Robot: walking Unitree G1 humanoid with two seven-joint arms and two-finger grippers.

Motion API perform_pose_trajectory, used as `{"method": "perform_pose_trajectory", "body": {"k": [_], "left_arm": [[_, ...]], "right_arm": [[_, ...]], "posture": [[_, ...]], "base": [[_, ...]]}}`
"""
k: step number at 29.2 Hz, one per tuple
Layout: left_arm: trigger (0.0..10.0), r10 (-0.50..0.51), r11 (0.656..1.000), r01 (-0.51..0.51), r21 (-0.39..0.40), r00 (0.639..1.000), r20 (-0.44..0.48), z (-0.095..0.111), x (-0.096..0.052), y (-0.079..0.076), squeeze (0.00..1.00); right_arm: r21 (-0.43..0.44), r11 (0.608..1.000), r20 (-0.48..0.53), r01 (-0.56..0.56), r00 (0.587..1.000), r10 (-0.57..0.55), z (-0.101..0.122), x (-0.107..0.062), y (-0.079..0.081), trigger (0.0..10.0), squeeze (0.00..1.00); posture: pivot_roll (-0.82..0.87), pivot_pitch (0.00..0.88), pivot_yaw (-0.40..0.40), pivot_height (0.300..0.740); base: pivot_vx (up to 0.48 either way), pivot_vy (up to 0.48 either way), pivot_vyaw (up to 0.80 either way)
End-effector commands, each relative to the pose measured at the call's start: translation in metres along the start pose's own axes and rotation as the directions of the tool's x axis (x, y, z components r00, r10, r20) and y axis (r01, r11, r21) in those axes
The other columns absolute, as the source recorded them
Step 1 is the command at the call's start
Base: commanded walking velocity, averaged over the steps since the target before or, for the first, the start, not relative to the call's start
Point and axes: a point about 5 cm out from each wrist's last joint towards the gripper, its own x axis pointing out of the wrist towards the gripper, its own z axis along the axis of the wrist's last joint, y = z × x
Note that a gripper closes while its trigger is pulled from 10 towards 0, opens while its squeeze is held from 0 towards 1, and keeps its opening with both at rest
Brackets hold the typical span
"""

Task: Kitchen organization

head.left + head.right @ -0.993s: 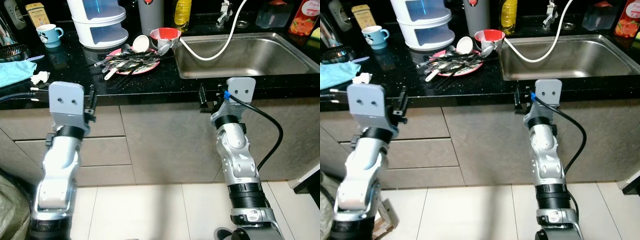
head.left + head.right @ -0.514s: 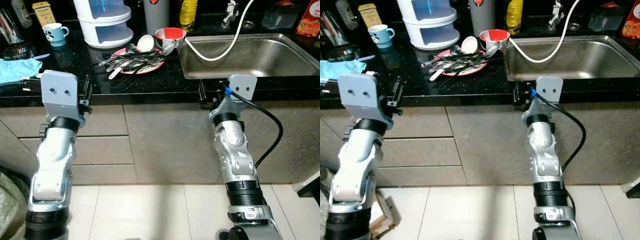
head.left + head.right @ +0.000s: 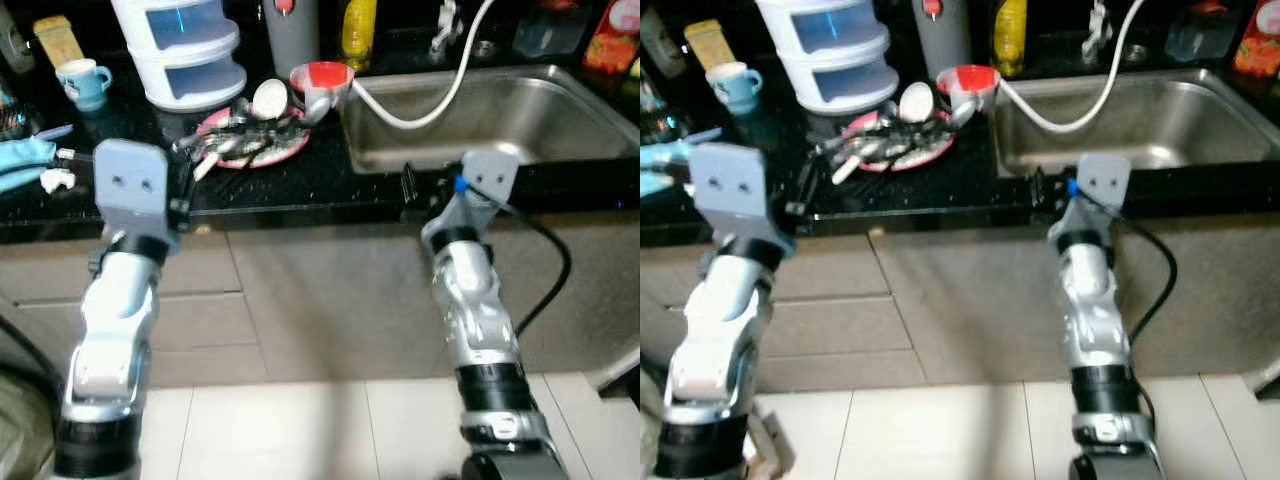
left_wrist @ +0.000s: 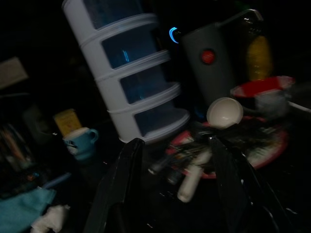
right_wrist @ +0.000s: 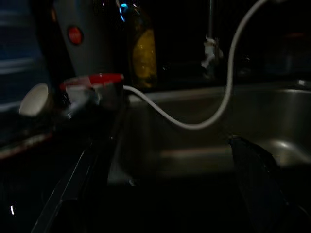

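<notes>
Plate (image 3: 258, 150): round, pink, heaped cutlery | sink (image 3: 560, 115): steel | left gripper (image 4: 177, 194), right gripper (image 5: 165, 194): spread, empty

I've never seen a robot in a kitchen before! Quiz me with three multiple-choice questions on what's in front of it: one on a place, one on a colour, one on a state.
1. Where does the red plate of utensils lie?
A. in the sink
B. on the black counter
C. on the floor

2. What colour is the mug?
A. light blue
B. orange
C. black

3. How are the left tool's fingers?
A. shut on a spoon
B. apart, holding nothing
C. shut on the mug

Answers: 1 B, it sits on the counter left of the sink. 2 A, it is pale blue. 3 B, the left wrist view shows a gap between them.
</notes>
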Motion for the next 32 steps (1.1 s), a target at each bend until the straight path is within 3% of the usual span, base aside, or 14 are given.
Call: {"method": "perform_pose_trajectory", "body": {"k": [1,29,32], "left_arm": [[10.0,0.009,1.000,-0.009,0.017,1.000,-0.019,-0.0034,-0.0012,0.0051,0.00],[10.0,0.003,1.000,-0.003,0.016,1.000,-0.026,-0.0053,-0.0023,0.0033,0.00],[10.0,0.028,0.998,-0.026,0.050,0.999,-0.037,-0.0063,-0.0018,0.0045,0.00]], "right_arm": [[0.013,1.000,-0.008,-0.020,1.000,0.020,-0.0019,-0.0005,0.0079,10.0,0.00],[0.010,1.000,-0.022,-0.017,1.000,0.017,-0.0058,-0.0010,0.0062,10.0,0.00],[0.011,1.000,-0.023,-0.017,1.000,0.017,-0.0060,-0.0008,0.0064,10.0,0.00]], "posture": [[0.15,0.000,0.089,0.740],[0.15,0.000,0.086,0.740],[0.15,0.000,0.085,0.740]], "base": [[0.416,0.000,0.00],[0.422,0.000,0.00],[0.267,0.000,0.00]]}}
